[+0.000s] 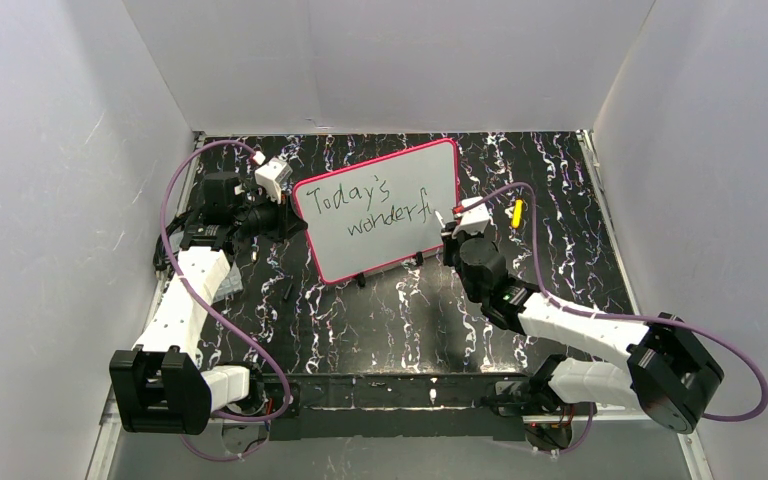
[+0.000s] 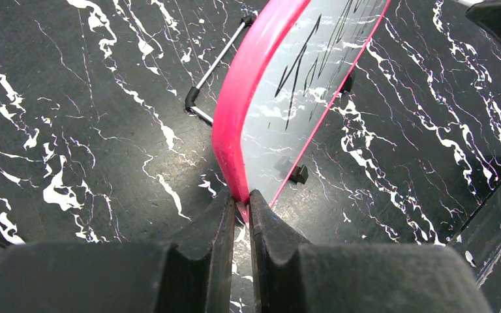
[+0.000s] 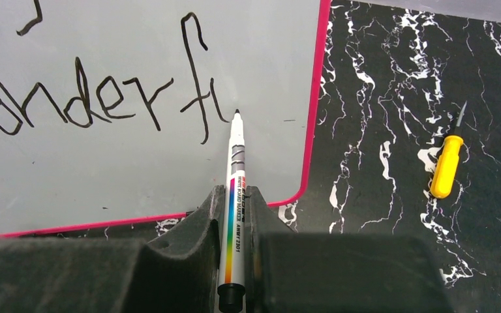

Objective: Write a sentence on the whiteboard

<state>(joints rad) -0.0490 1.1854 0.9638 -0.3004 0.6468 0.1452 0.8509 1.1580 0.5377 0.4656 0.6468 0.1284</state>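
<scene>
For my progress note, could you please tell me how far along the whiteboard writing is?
Done: the sentence reads "Today's wonderf" plus a further stroke on the whiteboard. In hand: the right gripper, jaws shut on the marker, has its tip beside that stroke; the left gripper pinches the pink frame. Left: the last word looks unfinished.

I count one whiteboard (image 1: 400,245) with two lines of black writing (image 1: 385,222). There is one marker (image 3: 237,140), one yellow-handled tool (image 1: 517,212) at three o'clock from the board, and two grippers: left gripper (image 2: 242,202), right gripper (image 3: 233,195).
</scene>
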